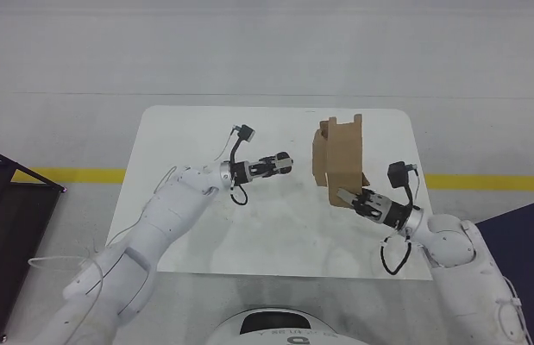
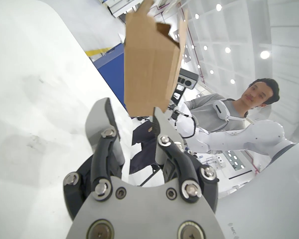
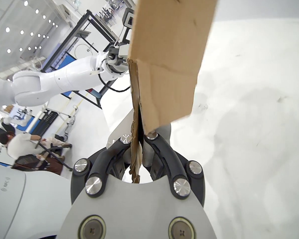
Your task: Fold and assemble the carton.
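A brown cardboard carton (image 1: 338, 155) is held up over the right part of the white table (image 1: 197, 216), partly opened into a sleeve with flaps at its far end. My right gripper (image 1: 357, 203) is shut on the carton's near bottom flap; in the right wrist view the carton (image 3: 167, 50) rises from between the closed fingers (image 3: 149, 135). My left gripper (image 1: 286, 161) hangs open a short way left of the carton, holding nothing. From the left wrist view the carton (image 2: 149, 65) stands beyond the open fingertips (image 2: 133, 115).
Bare table surface lies left of and in front of the carton. A dark rack (image 1: 12, 207) stands off the table's left side. A yellow floor line (image 1: 85, 175) runs beneath the table. A person (image 2: 226, 115) sits in the room beyond.
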`<state>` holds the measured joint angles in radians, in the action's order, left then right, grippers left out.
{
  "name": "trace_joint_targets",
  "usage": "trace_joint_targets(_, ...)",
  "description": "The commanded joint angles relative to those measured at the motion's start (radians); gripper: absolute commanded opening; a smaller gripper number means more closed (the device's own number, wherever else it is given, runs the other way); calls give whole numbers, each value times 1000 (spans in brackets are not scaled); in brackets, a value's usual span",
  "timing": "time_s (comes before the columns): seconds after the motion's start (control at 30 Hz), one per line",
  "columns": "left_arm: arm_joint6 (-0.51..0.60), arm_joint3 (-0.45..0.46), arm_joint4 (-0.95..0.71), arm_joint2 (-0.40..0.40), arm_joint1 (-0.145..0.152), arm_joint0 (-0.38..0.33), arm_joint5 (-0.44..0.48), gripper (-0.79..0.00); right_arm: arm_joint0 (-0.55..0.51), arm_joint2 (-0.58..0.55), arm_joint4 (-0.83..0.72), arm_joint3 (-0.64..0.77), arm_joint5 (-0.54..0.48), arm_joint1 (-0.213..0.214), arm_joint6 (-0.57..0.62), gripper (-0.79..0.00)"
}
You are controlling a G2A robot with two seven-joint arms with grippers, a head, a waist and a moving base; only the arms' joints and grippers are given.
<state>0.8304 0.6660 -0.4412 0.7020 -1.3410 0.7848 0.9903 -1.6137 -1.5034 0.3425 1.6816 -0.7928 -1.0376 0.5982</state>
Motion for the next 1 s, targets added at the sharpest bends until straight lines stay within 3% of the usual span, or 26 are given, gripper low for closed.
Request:
trace_joint_targets(0.0,-53,-7,79,21,11,-9,22,0,-9,-4,94,36,-18,-1,-49,-785)
trace_joint_targets(0.1,-126,21,172,59,28,9,22,0,-19,-18,240,94,-41,-1,-113,-785)
trace_joint_targets(0.33,-126,21,172,59,28,9,22,0,-49,-47,521,198,-87,2,-232,-785)
trace_joint_targets(0.77,-126,21,172,59,28,9,22,0,-53,-41,540,206,-94,2,-248,-785)
trace_joint_targets(0.97,-150,32,191,66,31,18,-2,0,-33,-43,656,193,-219,5,-418,-785)
